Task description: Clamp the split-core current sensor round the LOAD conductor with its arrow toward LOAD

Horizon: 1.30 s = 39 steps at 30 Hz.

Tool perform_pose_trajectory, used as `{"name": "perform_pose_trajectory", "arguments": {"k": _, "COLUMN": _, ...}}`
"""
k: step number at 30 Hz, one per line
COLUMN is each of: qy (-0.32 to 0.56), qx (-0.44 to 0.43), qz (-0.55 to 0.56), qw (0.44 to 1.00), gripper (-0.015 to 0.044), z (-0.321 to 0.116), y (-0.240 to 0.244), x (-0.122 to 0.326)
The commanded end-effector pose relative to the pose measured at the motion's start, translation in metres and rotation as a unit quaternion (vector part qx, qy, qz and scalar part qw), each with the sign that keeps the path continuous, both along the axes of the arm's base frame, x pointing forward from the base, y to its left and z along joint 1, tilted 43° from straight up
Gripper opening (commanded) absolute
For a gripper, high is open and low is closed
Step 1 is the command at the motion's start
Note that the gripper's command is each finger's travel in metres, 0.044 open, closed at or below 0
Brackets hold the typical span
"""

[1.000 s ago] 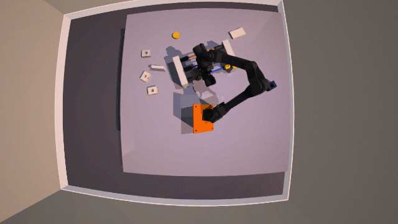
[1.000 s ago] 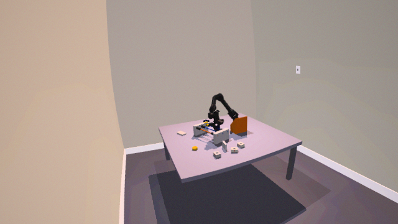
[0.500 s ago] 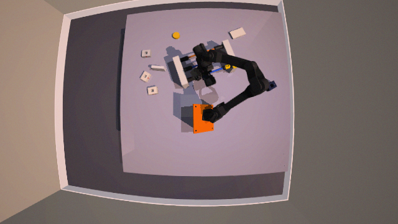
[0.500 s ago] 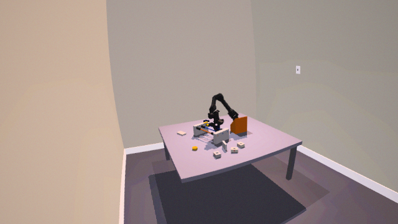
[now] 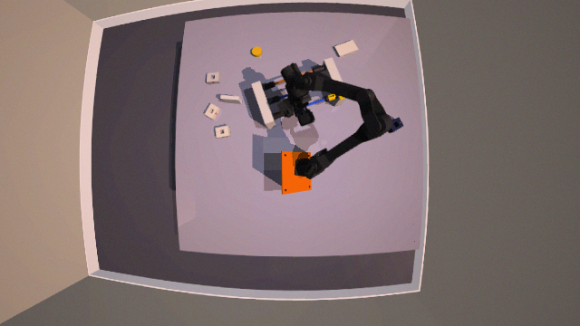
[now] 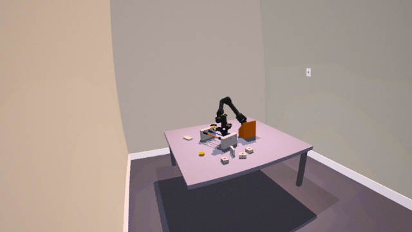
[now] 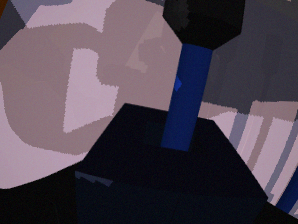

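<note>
The dark navy sensor (image 7: 170,175) is around a blue conductor (image 7: 187,100) (image 5: 315,102), which enters its top face in the wrist view. The arrow and the latch are not visible, so I cannot tell whether it is latched. My gripper (image 7: 160,169) (image 5: 295,111) is slightly open, with its black fingers at either side of the sensor, very close to it. Yellow markers (image 5: 332,97) stand at the right end of this conductor; their lettering is too small to read.
White end plates (image 5: 263,104) (image 6: 228,141) hold the conductors, among them an orange one (image 6: 212,135). Several small white blocks (image 5: 213,78) (image 6: 242,155), a yellow disc (image 5: 256,52) (image 6: 201,153) and a white slab (image 5: 346,48) (image 6: 187,138) lie around. An orange block (image 5: 294,183) (image 6: 249,130) stands near the arm's base.
</note>
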<state>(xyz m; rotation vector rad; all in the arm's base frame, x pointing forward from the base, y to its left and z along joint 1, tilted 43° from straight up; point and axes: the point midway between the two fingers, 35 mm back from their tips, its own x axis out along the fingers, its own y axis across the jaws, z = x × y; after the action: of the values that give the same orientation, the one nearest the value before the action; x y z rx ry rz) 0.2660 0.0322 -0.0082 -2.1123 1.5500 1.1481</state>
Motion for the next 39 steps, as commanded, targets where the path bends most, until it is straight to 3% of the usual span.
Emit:
{"name": "perform_pose_trajectory", "arguments": {"k": 1, "qy": -0.001, "qx": 0.000, "qz": 0.000, "qw": 1.000, "gripper": 0.0270, "z": 0.000, "y": 0.000, "x": 0.000}}
{"name": "perform_pose_trajectory", "arguments": {"k": 11, "qy": -0.001, "qx": 0.000, "qz": 0.000, "qw": 1.000, "gripper": 0.0270, "z": 0.000, "y": 0.000, "x": 0.000}}
{"name": "perform_pose_trajectory", "arguments": {"k": 18, "qy": -0.001, "qx": 0.000, "qz": 0.000, "qw": 1.000, "gripper": 0.0440, "z": 0.000, "y": 0.000, "x": 0.000}}
{"name": "perform_pose_trajectory", "arguments": {"k": 27, "qy": -0.001, "qx": 0.001, "qz": 0.000, "qw": 1.000, "gripper": 0.0440, "z": 0.002, "y": 0.002, "x": 0.000}}
{"name": "perform_pose_trajectory", "arguments": {"k": 34, "qy": -0.009, "qx": 0.006, "qz": -0.002, "qw": 1.000, "gripper": 0.0440, "z": 0.074, "y": 0.067, "x": -0.012}}
{"name": "perform_pose_trajectory", "arguments": {"k": 39, "qy": -0.010, "qx": 0.006, "qz": -0.002, "qw": 1.000, "gripper": 0.0440, "z": 0.076, "y": 0.068, "x": -0.013}}
